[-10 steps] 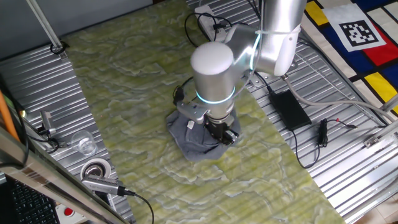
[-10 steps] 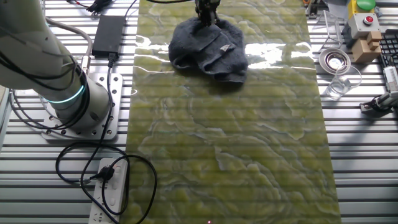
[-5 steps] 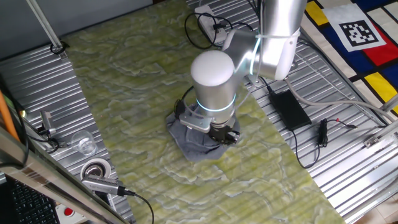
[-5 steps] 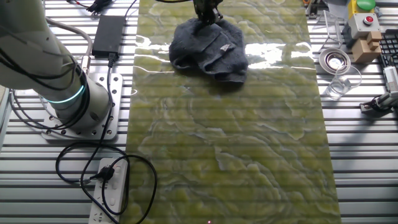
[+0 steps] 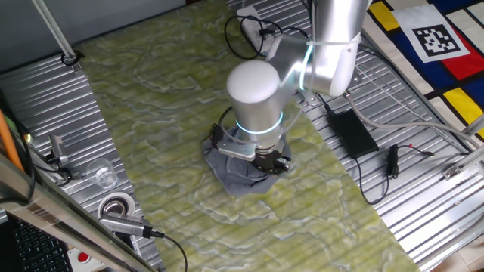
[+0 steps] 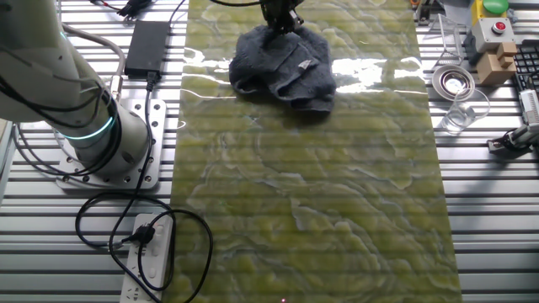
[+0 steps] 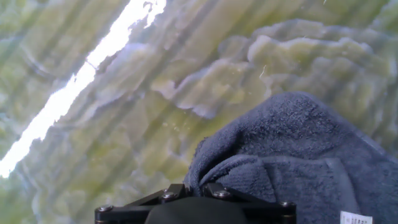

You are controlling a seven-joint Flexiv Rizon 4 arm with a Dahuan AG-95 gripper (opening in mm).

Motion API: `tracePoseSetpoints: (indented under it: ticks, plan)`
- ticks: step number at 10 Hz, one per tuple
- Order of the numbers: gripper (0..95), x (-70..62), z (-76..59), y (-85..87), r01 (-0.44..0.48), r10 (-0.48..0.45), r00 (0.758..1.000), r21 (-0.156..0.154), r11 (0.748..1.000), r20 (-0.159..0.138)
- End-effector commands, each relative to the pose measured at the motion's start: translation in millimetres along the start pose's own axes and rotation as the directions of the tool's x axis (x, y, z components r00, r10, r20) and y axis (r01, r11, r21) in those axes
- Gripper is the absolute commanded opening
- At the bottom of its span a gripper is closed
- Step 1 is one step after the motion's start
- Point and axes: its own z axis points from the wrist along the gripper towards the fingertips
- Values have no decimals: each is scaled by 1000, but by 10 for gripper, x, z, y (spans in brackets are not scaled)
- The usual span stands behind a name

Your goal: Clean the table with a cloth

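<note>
The blue-grey cloth lies crumpled on the yellow-green marbled table. In the other fixed view the cloth sits at the table's far end, its small pale tag facing up. My gripper is down at the cloth's edge, under the arm's round joint housing, and is shut on a fold of the cloth. In the hand view the black jaws stand close together with cloth pinched between them, and the table lies beyond.
A black power brick and cables lie on the ribbed metal panel to the right. A clear cup, a tape roll and a tool sit on the left panel. A power strip lies near the arm's base.
The arm's joint housing has shifted slightly left and the wrist has turned a little. The cloth has stayed in place, still pinched.
</note>
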Motion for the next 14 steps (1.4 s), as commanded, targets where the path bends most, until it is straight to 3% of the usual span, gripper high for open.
tracePoseSetpoints:
  ticks: [1, 3, 5, 6, 9, 12, 14]
  plan:
    - [0, -170, 58, 392, -233, 234, 972, -24, 972, 31]
    - [0, -339, 157, 803, -328, 329, 943, -20, 944, 52]
    - [0, -531, 216, 985, -395, 395, 916, -20, 919, 74]
    - [0, -603, 212, 994, -404, 404, 911, -19, 915, 81]
    - [0, -870, 167, 876, -393, 391, 915, 0, 920, 93]
    - [0, -920, 236, 618, -324, 321, 940, 7, 946, 115]
    - [0, -959, 167, 385, -270, 267, 958, 15, 963, 109]
